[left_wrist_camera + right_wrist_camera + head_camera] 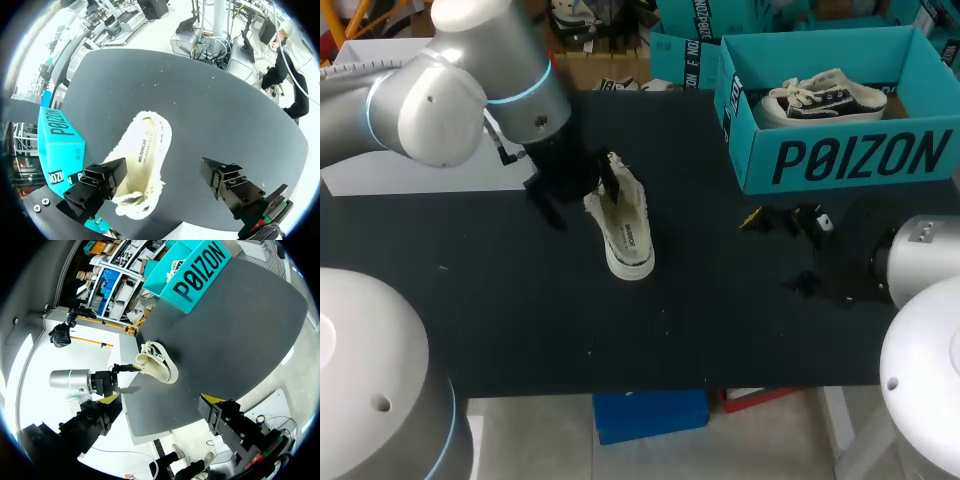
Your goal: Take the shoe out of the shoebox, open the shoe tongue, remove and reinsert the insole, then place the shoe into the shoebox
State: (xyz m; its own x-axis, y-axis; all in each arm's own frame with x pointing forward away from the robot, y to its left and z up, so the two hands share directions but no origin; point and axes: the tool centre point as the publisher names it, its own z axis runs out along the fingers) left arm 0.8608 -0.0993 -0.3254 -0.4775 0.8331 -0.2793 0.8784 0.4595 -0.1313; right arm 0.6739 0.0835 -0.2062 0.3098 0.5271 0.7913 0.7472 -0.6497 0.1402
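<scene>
Our right gripper (160, 401) hangs over the right part of the black table (235, 330), fingers spread wide with nothing between them. Ahead of it sits a cream shoe (159, 367), with our left gripper (126, 376) at its open collar. Far beyond, the teal shoebox (197, 277) holds a second shoe (172, 267)

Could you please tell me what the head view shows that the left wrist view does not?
Only the head view: a dark sneaker lying inside the shoebox, and the right end effector. Both: the left end effector open wide, one finger beside the cream shoe, that shoe on the black table, and the shoebox.
</scene>
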